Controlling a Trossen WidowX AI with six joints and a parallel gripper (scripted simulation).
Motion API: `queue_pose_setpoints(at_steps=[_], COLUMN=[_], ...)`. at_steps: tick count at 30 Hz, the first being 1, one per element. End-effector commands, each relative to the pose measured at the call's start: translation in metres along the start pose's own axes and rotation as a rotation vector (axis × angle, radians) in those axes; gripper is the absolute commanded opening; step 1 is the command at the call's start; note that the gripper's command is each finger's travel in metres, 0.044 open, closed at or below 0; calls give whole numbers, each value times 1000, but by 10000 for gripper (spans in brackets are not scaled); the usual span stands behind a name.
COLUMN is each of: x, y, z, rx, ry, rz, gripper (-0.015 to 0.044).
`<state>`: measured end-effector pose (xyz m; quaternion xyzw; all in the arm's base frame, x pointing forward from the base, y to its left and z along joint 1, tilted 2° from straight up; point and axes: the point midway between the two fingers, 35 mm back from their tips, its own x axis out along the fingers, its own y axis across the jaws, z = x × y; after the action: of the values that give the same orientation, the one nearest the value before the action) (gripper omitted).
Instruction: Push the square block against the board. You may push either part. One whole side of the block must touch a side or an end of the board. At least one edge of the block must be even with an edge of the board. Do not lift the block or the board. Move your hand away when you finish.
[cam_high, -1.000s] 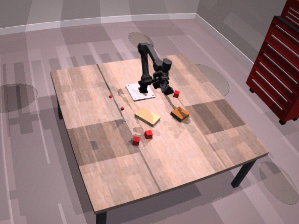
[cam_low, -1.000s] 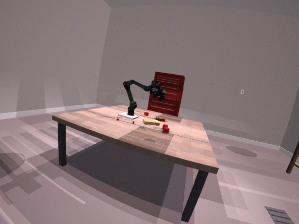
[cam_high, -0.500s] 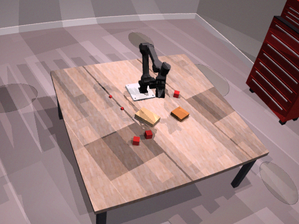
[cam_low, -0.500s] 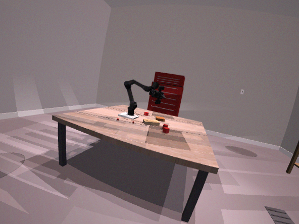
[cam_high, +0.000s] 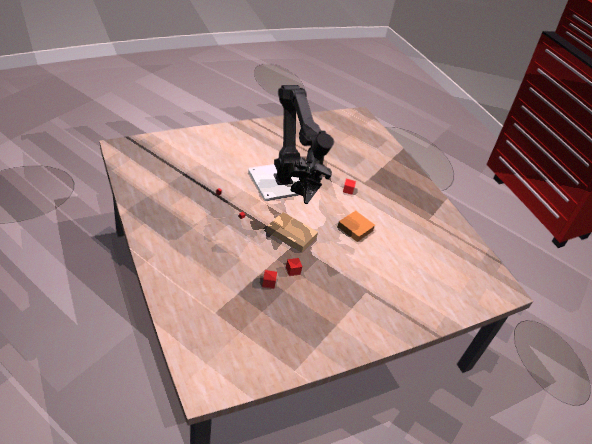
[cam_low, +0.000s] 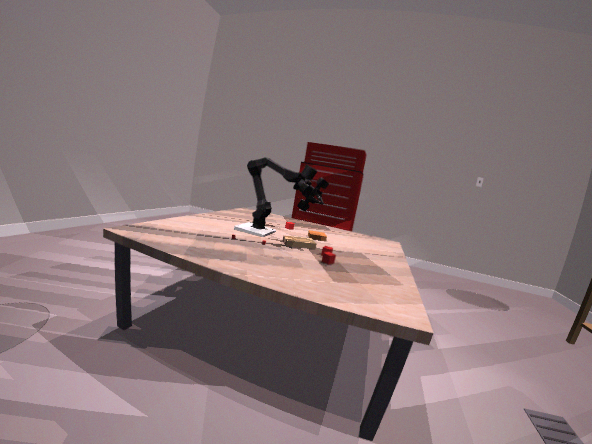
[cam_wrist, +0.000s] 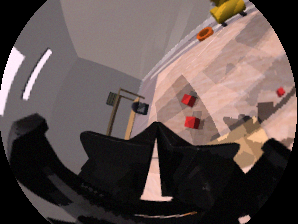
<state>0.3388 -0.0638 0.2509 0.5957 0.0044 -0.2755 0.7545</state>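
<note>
The tan board (cam_high: 292, 231) (cam_low: 300, 242) lies flat near the middle of the table. The orange square block (cam_high: 356, 225) (cam_low: 317, 235) lies flat to its right, a clear gap apart from it. My gripper (cam_high: 307, 198) (cam_low: 304, 204) (cam_wrist: 156, 131) is shut and empty. It points out at a slant and hangs in the air above the table, behind the gap between board and block, close to the arm's base. In the wrist view part of the board (cam_wrist: 245, 144) shows to the right of the closed fingers.
Three red cubes lie on the table: one (cam_high: 349, 186) right of the gripper, two (cam_high: 294, 266) (cam_high: 270, 278) in front of the board. Two small red balls (cam_high: 218, 191) (cam_high: 242, 215) lie to the left. The white base plate (cam_high: 262, 182) holds the arm. A red tool cabinet (cam_high: 550, 135) stands off the table.
</note>
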Motion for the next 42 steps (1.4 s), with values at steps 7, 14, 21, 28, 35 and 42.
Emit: queue_pose_setpoints(at_steps=[7,14,21,28,35,42], x=[8,11,11,9,5,-2], y=[-31,-52,-74,-96,-117,-138], z=[5,9,13,18,21,25], rx=[-334,-555,-771,-980,-1179,-1367], ry=[43,97,174,275,399,546], rz=[-131,-215,-292,-358,-409,-438], gripper=[0,0,0,0,0,0])
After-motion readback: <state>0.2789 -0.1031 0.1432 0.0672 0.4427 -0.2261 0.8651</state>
